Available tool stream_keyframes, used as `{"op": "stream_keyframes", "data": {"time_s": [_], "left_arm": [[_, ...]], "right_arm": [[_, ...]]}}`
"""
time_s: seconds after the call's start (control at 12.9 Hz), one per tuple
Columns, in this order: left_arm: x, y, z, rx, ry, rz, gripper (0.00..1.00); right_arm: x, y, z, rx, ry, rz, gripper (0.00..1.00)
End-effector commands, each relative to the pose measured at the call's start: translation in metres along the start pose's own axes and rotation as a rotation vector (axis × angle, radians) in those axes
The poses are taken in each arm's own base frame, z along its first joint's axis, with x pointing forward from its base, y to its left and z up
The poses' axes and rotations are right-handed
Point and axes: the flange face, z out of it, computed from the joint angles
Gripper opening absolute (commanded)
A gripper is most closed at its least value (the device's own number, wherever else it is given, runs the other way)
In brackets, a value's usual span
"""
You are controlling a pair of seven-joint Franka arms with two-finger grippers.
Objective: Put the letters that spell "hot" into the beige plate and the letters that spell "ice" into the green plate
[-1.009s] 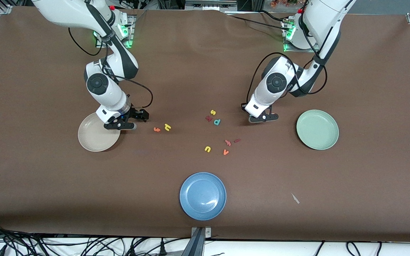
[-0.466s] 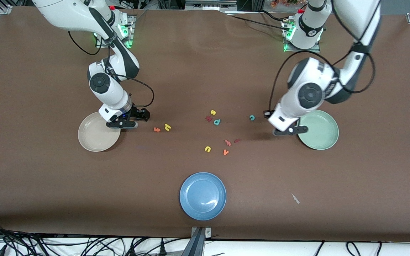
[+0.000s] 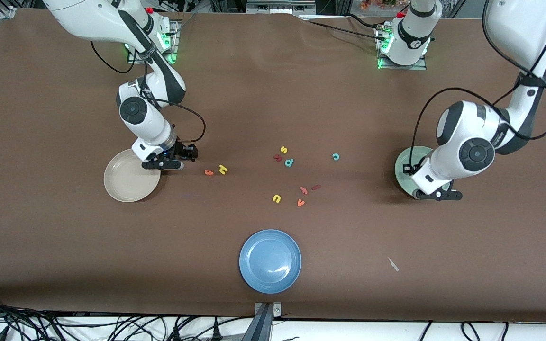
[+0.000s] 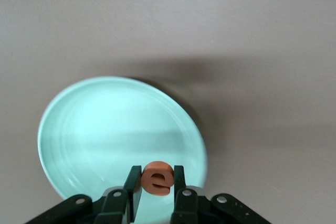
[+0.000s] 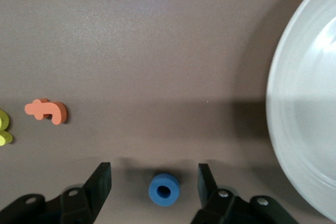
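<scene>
White arms (image 3: 472, 137), black joints, cables, black claws.

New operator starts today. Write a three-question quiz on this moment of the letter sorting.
1. True or false: the left tool holds the orange "e" over the green plate.
2. Which letter lies between the right tool's open fingers? A) blue "o" B) orange "t" C) teal "c"
3. Fill in: the beige plate holds ___ letters.

Key: 1 true; 2 A; 3 no.
</scene>
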Motion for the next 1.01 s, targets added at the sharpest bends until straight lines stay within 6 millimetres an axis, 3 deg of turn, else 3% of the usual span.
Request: {"op": "stream_keyframes", "data": {"time_s": [0.0, 0.08, 0.16, 0.23, 0.31, 0.47, 0.62, 0.78, 0.93], "left_arm": [[0.013, -0.011, 0.031, 0.008, 0.009, 0.031, 0.08], [0.012, -0.010, 0.033, 0.008, 0.006, 0.032, 0.24], [0.012, -0.011, 0.033, 0.008, 0.004, 0.032, 0.88], [0.012, -0.008, 0.026, 0.011, 0.008, 0.040, 1.00], [0.011, -0.006, 0.010, 0.006, 0.027, 0.031, 1.00], [0.009, 0.022, -0.026, -0.029, 0.036, 0.034, 1.00], [0.009, 0.053, -0.056, -0.106, 0.002, -0.057, 1.00], [-0.001, 0.098, -0.069, -0.132, -0.006, -0.165, 1.00], [-0.015, 0.145, -0.064, -0.139, -0.036, -0.254, 1.00]], "right_arm": [[-0.009, 0.001, 0.007, 0.009, 0.023, 0.001, 0.72], [-0.011, 0.001, 0.010, 0.012, 0.026, 0.001, 0.68], [-0.012, 0.002, 0.012, 0.012, 0.023, 0.001, 0.66], [-0.013, 0.002, 0.012, 0.011, 0.021, 0.001, 0.66], [-0.013, 0.002, 0.013, 0.011, 0.020, 0.001, 0.66], [-0.013, 0.002, 0.013, 0.011, 0.020, 0.001, 0.64], [-0.014, 0.002, 0.013, 0.010, 0.018, 0.001, 0.55], [-0.015, 0.003, 0.013, 0.009, 0.017, -0.004, 0.46], [-0.016, 0.003, 0.014, 0.008, 0.014, -0.005, 0.30]]}}
